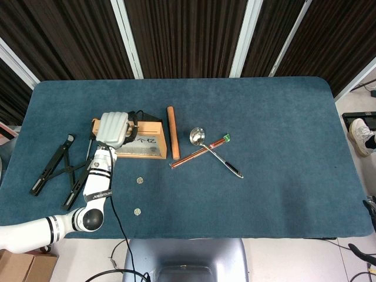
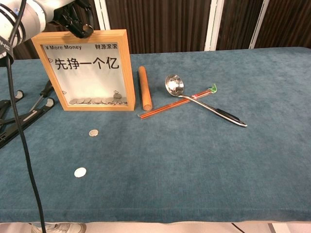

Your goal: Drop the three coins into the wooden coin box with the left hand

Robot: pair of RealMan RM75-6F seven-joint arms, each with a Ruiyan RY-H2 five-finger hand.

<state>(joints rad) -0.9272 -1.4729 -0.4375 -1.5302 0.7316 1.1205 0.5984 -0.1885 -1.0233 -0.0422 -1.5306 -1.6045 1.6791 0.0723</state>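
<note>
Coins, two loose: we recorded one coin (image 2: 93,132) on the blue surface (image 2: 204,160) just in front of the wooden coin box (image 2: 86,70), and a second coin (image 2: 80,172) nearer the front edge, apart from the first. We found the same pair in the head view, first (image 1: 140,180) and second (image 1: 137,211). More coins lay along the bottom of the box behind its clear front pane; we could not single out a third task coin among them.

Wooden coin box: upright near the left of the surface, printed front facing the chest camera.

Left hand (image 1: 114,128): we logged it over the top edge of the box, back of the hand upward. In the chest view its dark fingers (image 2: 77,26) showed above the middle of the box's top edge. The fingers were curled downward; we could not tell whether they held anything.

Right hand: seen at the right edge of the head view.

Other items: wooden rod (image 2: 144,88) lying just right of the box; metal ladle (image 2: 204,100) to its right, crossing a pair of red chopsticks (image 2: 167,107); black folding stand (image 1: 56,167) left of the box; black cable (image 2: 22,145) hanging from the left arm.
</note>
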